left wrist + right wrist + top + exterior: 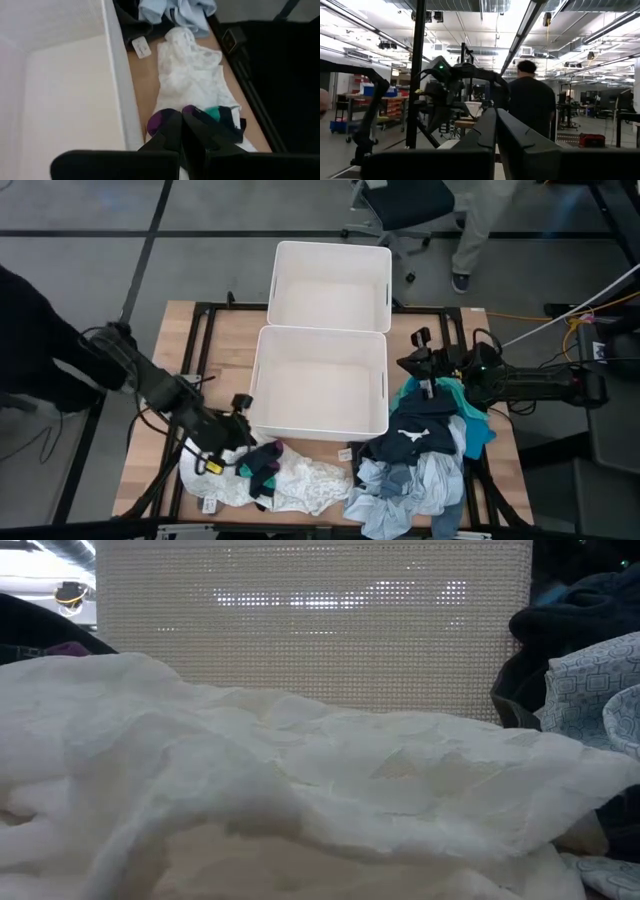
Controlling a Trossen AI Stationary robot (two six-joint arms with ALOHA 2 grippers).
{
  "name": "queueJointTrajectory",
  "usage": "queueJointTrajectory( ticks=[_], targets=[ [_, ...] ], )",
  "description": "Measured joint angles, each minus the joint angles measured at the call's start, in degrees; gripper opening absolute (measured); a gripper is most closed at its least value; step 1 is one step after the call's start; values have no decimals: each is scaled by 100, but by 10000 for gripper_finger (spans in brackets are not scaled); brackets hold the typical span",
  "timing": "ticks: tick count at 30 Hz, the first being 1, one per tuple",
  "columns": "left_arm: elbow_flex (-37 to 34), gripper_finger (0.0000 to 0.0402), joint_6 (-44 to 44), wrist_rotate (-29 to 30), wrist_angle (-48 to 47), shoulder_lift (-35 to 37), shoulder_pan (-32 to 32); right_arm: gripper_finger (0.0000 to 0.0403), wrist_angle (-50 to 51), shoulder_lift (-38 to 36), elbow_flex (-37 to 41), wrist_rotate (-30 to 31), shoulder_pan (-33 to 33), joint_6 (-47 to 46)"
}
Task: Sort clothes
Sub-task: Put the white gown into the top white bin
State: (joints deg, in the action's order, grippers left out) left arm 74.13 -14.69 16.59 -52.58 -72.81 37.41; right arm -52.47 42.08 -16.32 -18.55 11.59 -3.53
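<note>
A white lacy garment lies on the table in front of the near bin; it also shows in the low view and the left wrist view. Dark socks with purple and teal parts lie on its left end. My left gripper is well above these socks, fingers shut. A pile of navy, teal and light blue clothes lies at the right. My right gripper is shut and empty, held level above that pile's far end. My left gripper is shut high above the purple-toed end of a dark sock, coming slanting down from the table's left. Purple cloth shows on both sides of the fingertips. The fingers hide part of the sock. The sock lies on the white garment.
Two white bins stand mid-table, the near one right beside my left gripper, its wall close to the fingers, the far one behind it. A small white tag lies on the wood. A person stands beyond the far edge.
</note>
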Motion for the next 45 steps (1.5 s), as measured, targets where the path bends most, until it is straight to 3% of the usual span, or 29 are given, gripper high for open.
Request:
queueJointTrajectory(
  ticks=[6, 12, 18, 22, 29, 34, 45],
  targets=[
    [-4, 20, 325, 102, 675, -295, -164, 17, -7, 9, 0, 4, 0, 103],
    [2, 99, 403, 163, 1013, -37, -227, 17, -4, 9, 0, 4, 0, 105],
    [2, 191, -8, 173, 674, 265, -232, 17, 2, 7, 0, 4, 2, 248],
    [3, 228, -749, 128, -36, 420, -224, 17, 9, 7, 0, 4, 4, 253],
    [4, 239, -2888, -579, -1122, 665, -2, 17, 50, 7, 0, 4, 4, 256],
    [-48, 239, -4351, -631, -1761, 681, 248, 17, 109, 7, 0, 7, 4, 256],
    [-1013, 239, -5502, -611, -1375, 666, 719, 17, 168, 7, 2, 307, 4, 300]
  ],
)
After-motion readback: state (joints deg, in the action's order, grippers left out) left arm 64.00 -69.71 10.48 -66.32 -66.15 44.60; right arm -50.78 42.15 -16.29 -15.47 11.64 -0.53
